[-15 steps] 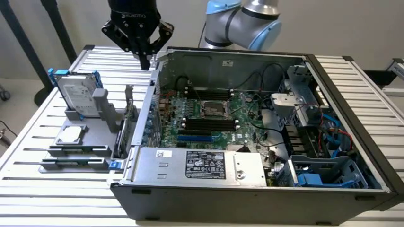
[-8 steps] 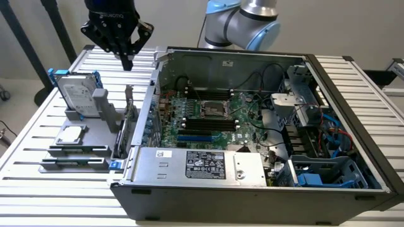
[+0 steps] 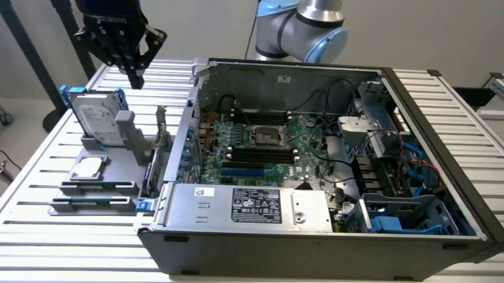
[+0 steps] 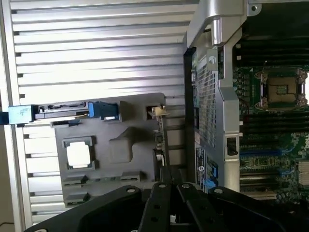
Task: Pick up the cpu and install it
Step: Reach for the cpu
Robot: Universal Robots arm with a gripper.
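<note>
A slatted white worktop [image 3: 39, 154] carries an open computer case [image 3: 331, 250] and, at the exterior view's left, a grey holder [image 3: 138, 148] with a hard drive [image 3: 98, 118] standing upright in it. The cpu [image 3: 88, 167] lies flat in a shallow recess of that holder, silver top up, just in front of the drive and apart from it. The black tool [image 3: 136, 79] hangs well above the holder's far end, its fingers drawn together to a point with nothing between them. From the wrist view the cpu [image 4: 78, 154] sits beyond the tool [image 4: 169, 177], off to one side.

I'd judge the chip light and rigid but delicate: smooth metal on top, likely slippery, with an underside best left untouched. The thin opposite edges look like the place to pinch it, kept level. The motherboard socket [image 3: 266, 137] stands empty.
</note>
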